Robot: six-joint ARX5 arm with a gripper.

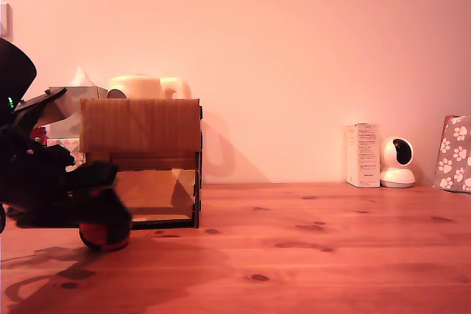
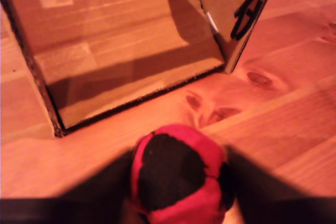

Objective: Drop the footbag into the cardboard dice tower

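One footbag (image 2: 178, 174) sits pinched between the fingers of the gripper (image 1: 103, 229), low on the wooden table (image 1: 331, 248) just before the cardboard dice tower (image 1: 141, 159), apparently gripped for lifting to its top.

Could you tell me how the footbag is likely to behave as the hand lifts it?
The footbag looks slightly squashed between the hand's fingers, so it probably gives softly rather than resisting. Its stitched panels suggest fabric, likely not slippery. Released on the table, it would probably settle, not roll far.
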